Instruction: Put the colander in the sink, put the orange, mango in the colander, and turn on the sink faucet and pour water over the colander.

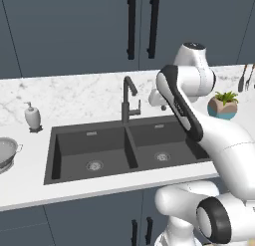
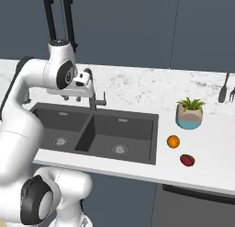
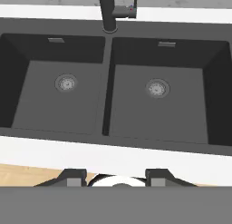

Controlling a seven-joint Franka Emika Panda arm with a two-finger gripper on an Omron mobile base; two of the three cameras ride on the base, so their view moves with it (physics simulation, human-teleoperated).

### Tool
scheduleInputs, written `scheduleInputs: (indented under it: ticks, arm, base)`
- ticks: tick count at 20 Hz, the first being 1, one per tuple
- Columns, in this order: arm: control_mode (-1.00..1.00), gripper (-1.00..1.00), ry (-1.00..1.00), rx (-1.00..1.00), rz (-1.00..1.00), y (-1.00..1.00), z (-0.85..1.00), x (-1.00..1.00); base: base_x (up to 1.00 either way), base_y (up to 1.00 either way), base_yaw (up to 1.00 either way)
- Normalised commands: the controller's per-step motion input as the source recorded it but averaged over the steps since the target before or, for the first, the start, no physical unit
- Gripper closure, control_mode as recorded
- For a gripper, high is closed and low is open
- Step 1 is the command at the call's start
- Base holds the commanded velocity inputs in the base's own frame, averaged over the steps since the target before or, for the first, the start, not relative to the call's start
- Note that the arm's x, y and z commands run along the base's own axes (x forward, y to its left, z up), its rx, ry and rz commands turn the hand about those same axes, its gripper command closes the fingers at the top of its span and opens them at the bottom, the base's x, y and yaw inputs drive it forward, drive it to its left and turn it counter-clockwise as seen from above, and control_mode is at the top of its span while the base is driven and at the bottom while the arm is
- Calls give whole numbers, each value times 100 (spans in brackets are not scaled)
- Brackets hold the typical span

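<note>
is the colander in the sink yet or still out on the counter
Out. The colander sits upright on the counter left of the sink; both basins are empty.

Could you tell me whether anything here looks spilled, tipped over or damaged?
Nothing stands out. The sink is dry, the colander sits upright on the counter left of it, and the orange and mango lie loose on the counter to its right, near the potted plant.

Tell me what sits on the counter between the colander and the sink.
In the left base view, a white soap dispenser stands toward the back, between the round silver-grey metal colander and the dark grey double-basin sink. The marble directly between them is bare.
</note>
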Motion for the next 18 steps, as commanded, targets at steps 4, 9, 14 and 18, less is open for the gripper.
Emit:
scheduleInputs:
  ticks: [4,9,14,18]
  arm:
    - [-100,-100,-8,-7,1,29,0,-36]
    - [-100,-100,-7,-20,8,93,-7,-61]
    - [-100,-100,-5,-22,5,99,-13,-52]
    - [-100,-100,0,-1,1,81,-4,-16]
  base:
    - [0,0,0]
    - [0,0,0]
    - [0,0,0]
    - [0,0,0]
